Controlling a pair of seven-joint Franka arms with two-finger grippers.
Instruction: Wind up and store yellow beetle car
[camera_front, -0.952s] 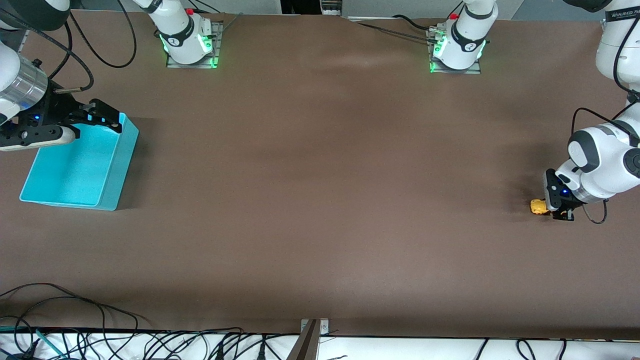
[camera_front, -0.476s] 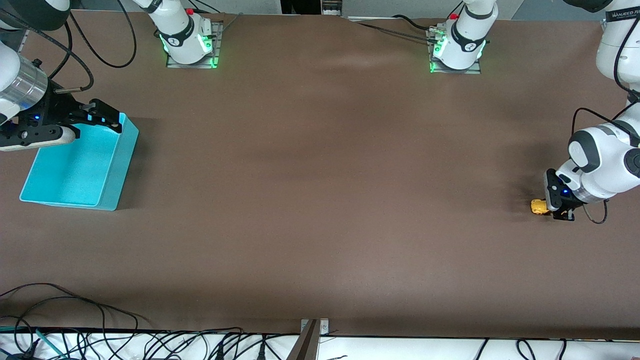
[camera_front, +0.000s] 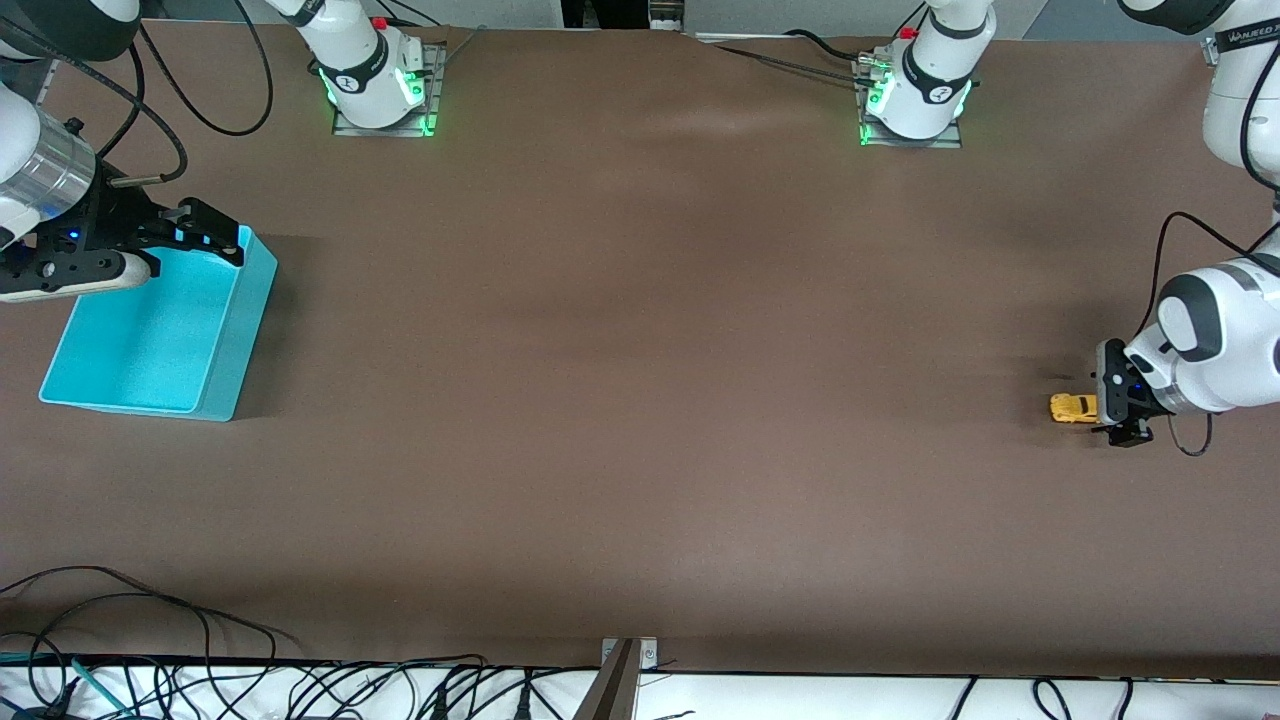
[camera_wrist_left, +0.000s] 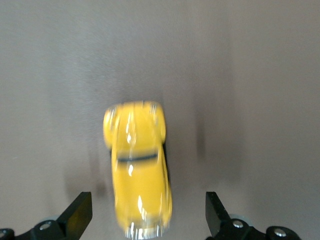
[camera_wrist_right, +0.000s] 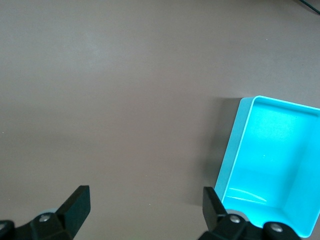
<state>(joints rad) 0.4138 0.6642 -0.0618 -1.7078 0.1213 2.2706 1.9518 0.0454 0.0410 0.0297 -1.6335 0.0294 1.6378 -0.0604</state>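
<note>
The yellow beetle car (camera_front: 1072, 408) stands on the brown table at the left arm's end, wheels down. My left gripper (camera_front: 1102, 406) is low right beside it and open. In the left wrist view the car (camera_wrist_left: 139, 172) is blurred. Its rear end lies between my fingertips (camera_wrist_left: 79, 212) with a gap on each side, so nothing grips it. My right gripper (camera_front: 222, 236) waits open over the corner of the teal bin (camera_front: 240, 340) at the right arm's end, with nothing between its fingers (camera_wrist_right: 77, 200).
The teal bin (camera_wrist_right: 232, 150) holds nothing and stands open-topped near the table's edge at the right arm's end. A long stretch of bare brown table lies between the car and the bin. Cables run along the table edge nearest the front camera.
My left gripper opened and let go of the car. The car has shifted a little out of the fingers toward the right arm's end. The right arm has not moved.
</note>
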